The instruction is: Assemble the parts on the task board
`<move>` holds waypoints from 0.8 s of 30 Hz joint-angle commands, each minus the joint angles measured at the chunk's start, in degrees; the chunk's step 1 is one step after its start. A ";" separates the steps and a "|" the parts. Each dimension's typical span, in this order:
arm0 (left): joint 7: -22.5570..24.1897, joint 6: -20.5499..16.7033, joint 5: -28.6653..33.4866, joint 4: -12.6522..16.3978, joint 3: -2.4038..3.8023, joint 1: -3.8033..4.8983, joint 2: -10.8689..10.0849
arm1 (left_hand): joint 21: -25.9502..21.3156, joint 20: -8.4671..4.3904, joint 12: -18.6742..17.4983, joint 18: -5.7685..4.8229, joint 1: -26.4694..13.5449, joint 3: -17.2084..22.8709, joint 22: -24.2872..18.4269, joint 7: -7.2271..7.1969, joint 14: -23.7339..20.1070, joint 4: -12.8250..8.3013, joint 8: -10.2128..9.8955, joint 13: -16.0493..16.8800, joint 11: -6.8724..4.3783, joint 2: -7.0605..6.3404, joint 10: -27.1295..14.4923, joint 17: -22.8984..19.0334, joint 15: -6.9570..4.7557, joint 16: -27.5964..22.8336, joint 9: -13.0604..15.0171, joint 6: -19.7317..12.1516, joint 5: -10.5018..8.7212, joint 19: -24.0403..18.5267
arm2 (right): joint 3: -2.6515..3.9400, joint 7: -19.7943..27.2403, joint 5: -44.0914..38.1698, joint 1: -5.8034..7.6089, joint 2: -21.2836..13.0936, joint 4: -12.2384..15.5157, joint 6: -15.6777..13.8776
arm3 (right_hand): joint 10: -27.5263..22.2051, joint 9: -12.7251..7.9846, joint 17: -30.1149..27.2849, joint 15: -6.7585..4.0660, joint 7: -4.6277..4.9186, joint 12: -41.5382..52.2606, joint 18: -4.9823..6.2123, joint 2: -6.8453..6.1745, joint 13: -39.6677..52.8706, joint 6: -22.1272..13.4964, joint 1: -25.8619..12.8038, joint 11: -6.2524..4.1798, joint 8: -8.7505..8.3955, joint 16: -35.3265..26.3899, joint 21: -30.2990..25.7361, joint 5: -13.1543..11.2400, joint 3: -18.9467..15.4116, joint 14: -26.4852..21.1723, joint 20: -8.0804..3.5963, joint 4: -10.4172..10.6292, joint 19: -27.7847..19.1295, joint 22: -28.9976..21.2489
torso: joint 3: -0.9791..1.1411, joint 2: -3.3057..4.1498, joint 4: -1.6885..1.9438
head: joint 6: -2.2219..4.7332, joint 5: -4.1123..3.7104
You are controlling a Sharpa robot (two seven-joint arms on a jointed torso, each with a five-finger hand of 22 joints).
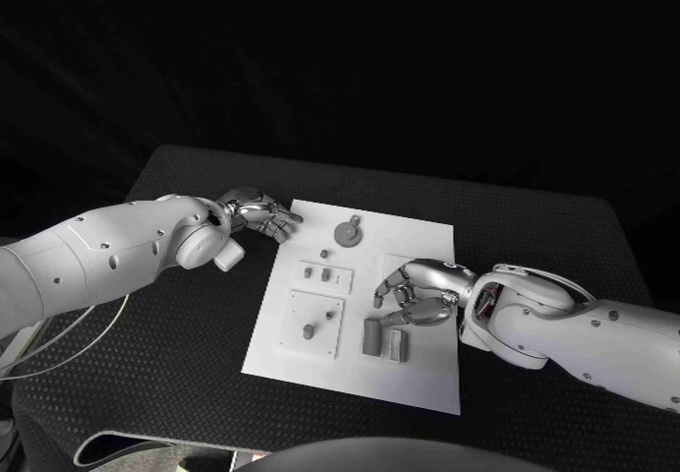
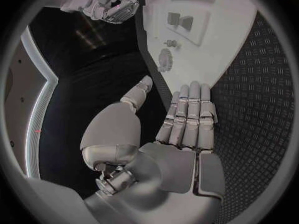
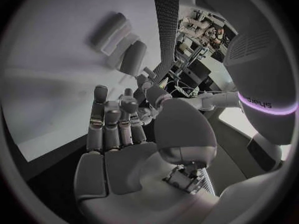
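The right hand [image 1: 414, 293] hid part of the board [image 1: 425, 379], and its curled fingers pinched nothing. It hovered over the board's right side, just above two upright blocks [image 1: 382, 340]. The left hand [image 1: 265, 214] lay at the board's upper left corner, fingers straight and together, holding nothing. A round gear [image 1: 347, 232] lay near it. The board was white, with grey parts.

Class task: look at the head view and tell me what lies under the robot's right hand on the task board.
The right hand hovers over the white task board, beside two grey blocks. Whatever lies beneath its palm and fingers is covered.
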 commanded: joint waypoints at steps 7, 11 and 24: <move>-0.10 0.96 -0.26 0.07 -0.11 -0.06 0.08 | -0.02 0.12 0.16 0.30 -0.62 -0.12 -0.07 0.07 -0.16 -0.12 0.29 0.07 0.12 0.15 -0.46 0.10 -0.01 -0.25 -0.06 -0.31 -0.30 -0.32 | -0.06 0.40 -3.21 -0.60 0.97 -0.33 2.95 | 0.19 -1.32 -0.09 -0.07 0.20 0.43 0.35 0.59 -0.36 0.12 -2.36 -0.32 -0.30 0.45 0.09 -0.29 -0.92 0.08 0.78 0.50 0.44 0.98 | -0.03 -0.05 0.11 | -0.12 -0.03; -0.18 1.03 -0.26 0.07 -0.13 -0.06 0.04 | -0.01 0.12 0.16 0.30 -0.74 -0.14 -0.07 0.07 -0.16 -0.03 0.30 0.07 0.13 0.20 -0.48 0.13 -0.01 -0.27 -0.06 -0.32 -0.30 -0.32 | -0.08 0.22 -2.94 -0.80 1.41 -0.55 3.13 | 0.17 -2.01 -0.17 -0.03 0.23 0.51 0.35 1.01 -0.55 0.15 -4.22 -0.27 -0.44 0.48 0.02 -0.30 -0.97 0.14 0.84 1.46 0.55 0.92 | -0.06 -0.05 0.09 | -0.14 0.00; -0.42 1.25 -0.26 0.06 -0.15 -0.06 -0.05 | -0.04 0.12 0.18 0.32 -1.36 -0.13 -0.10 0.08 -0.15 0.55 0.33 0.07 0.14 0.54 -0.57 0.30 -0.01 -0.42 -0.09 -0.40 -0.27 -0.35 | -0.30 -1.83 -3.53 -1.06 2.28 -1.77 6.44 | -0.05 -3.37 -0.21 -0.08 0.14 0.88 0.35 5.56 -0.82 0.55 -9.34 -0.35 -0.36 0.71 -0.13 -0.29 -0.92 0.00 0.70 5.23 0.32 1.02 | -0.10 -0.07 0.13 | -0.39 -0.02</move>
